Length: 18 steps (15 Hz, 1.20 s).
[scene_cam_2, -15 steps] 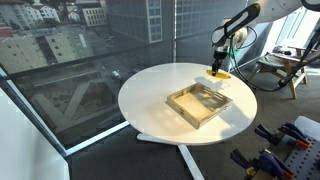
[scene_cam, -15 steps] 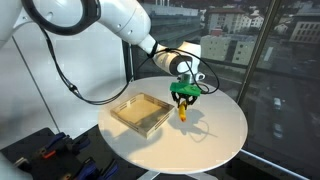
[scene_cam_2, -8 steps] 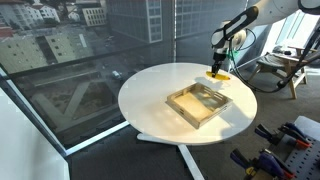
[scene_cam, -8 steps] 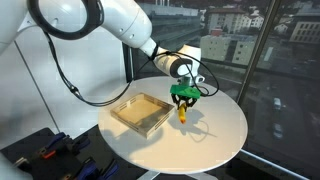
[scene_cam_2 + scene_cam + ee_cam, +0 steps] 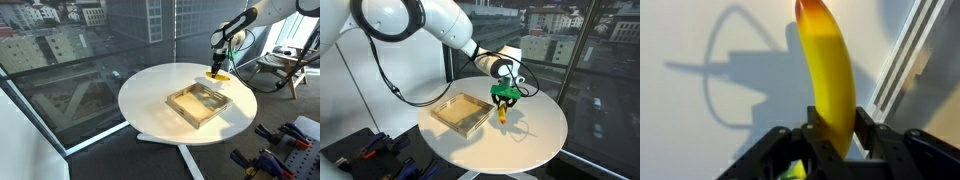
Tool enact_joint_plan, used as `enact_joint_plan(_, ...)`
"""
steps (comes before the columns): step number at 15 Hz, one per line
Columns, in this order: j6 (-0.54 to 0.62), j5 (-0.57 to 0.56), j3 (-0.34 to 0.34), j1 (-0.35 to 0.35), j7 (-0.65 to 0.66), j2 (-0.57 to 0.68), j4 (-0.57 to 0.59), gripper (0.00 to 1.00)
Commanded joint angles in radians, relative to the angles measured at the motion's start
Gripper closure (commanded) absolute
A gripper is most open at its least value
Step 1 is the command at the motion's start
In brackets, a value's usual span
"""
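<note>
The gripper (image 5: 832, 128) jaws pinch the banana (image 5: 828, 70), seemingly held off the table (image 5: 538, 128); it is not yet in the tray (image 5: 448, 121) beside them.

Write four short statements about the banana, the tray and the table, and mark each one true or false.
1. The fingers are clamped on the banana. True.
2. The banana lies inside the tray. False: it is held off to the side of the tray, over the table.
3. The table is round and white. True.
4. The tray is blue plastic. False: it is a light wood colour.
</note>
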Motion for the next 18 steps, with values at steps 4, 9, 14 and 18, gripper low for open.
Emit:
enact_joint_plan(4,-0.027,0.002,0.008,-0.007,0.012,0.046,0.060,0.84)
enact_joint_plan(9,-0.013,0.003,0.013,-0.008,0.009,0.074,0.080,0.82)
enact_joint_plan(14,-0.016,0.003,0.015,-0.010,0.009,0.090,0.099,0.83)
enact_joint_plan(18,-0.018,0.003,0.016,-0.011,0.007,0.096,0.111,0.31)
